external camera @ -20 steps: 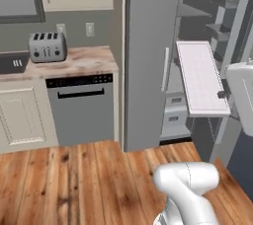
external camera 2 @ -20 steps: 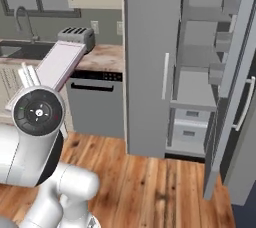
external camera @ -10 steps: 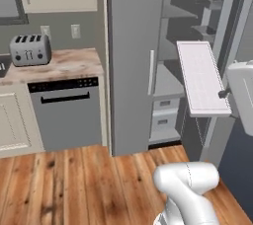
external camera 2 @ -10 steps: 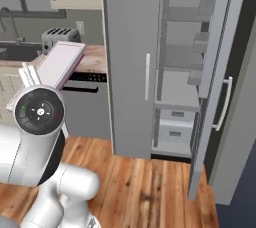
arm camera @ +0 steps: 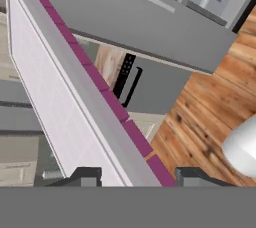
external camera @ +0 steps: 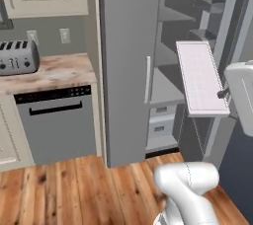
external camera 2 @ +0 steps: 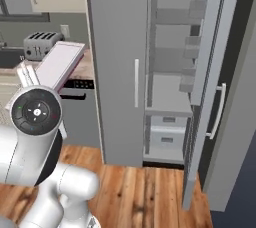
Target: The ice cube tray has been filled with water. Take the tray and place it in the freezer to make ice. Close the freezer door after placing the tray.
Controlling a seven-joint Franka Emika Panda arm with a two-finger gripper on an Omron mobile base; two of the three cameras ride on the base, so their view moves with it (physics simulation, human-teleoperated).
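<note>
A: The biggest thing we see is the fridge [external camera: 128, 61], its plain wide door shut, and the freezer door [external camera 2: 205, 87] swung open beside it, so the grey inner shelves [external camera 2: 167, 107] show.

B: And the hand?

A: In the hand view we see the hand [arm camera: 135, 174] partly open, its two dark tips on either side of the ice cube tray [arm camera: 75, 97], closed on its near end. The tray runs up and away from the tips, pale face on one side, a dark pink edge on the other.

B: Where does the tray hang in the room?

A: In the left base view the ice cube tray [external camera: 200, 78] is held in the air in front of the open compartment, short of the shelves. Nothing stands between them.

B: What else is nearby?

A: The dishwasher [external camera: 57, 123] sits under the bench [external camera: 49, 73], with the toaster [external camera: 17, 57] on top, well apart from the tray. The right base view shows the door's outer handle [external camera 2: 217, 112]; the left view does not.
</note>
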